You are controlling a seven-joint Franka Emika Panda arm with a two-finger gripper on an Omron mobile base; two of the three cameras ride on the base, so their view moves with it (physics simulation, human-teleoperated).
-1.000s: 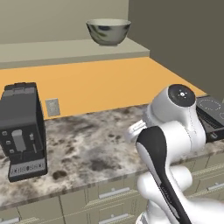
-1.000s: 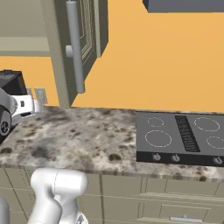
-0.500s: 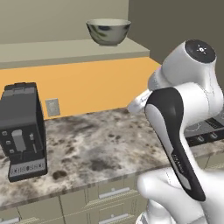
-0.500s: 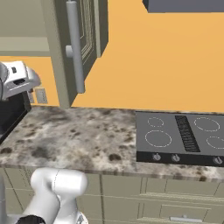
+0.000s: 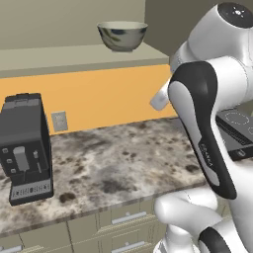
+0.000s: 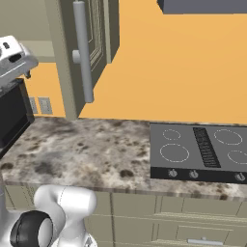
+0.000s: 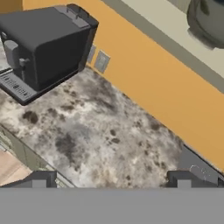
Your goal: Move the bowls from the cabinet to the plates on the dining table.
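A pale grey bowl (image 5: 122,35) with dark marbled patterning stands upright on the cabinet's plain shelf (image 5: 74,55). In the hand view the bowl (image 7: 208,21) sits at the upper right on the shelf (image 7: 168,33). My gripper (image 7: 111,181) is open with nothing between its fingertips (image 7: 39,180), and it hangs over the stone counter, below and well short of the bowl. The cabinet door (image 6: 96,43) stands swung open, with its long silver handle (image 6: 83,53). The plates and the dining table are out of view.
A black coffee machine (image 5: 24,148) stands at the counter's left end, below the shelf. A black cooktop (image 6: 202,152) lies in the speckled counter (image 6: 87,149) to the right. Wall sockets (image 5: 60,120) sit on the orange backsplash. Drawers (image 5: 123,220) run under the counter.
The arm has risen; its elbow now stands high at the right of the left base view. The hand has climbed from counter height towards the shelf. The bowl has not moved.
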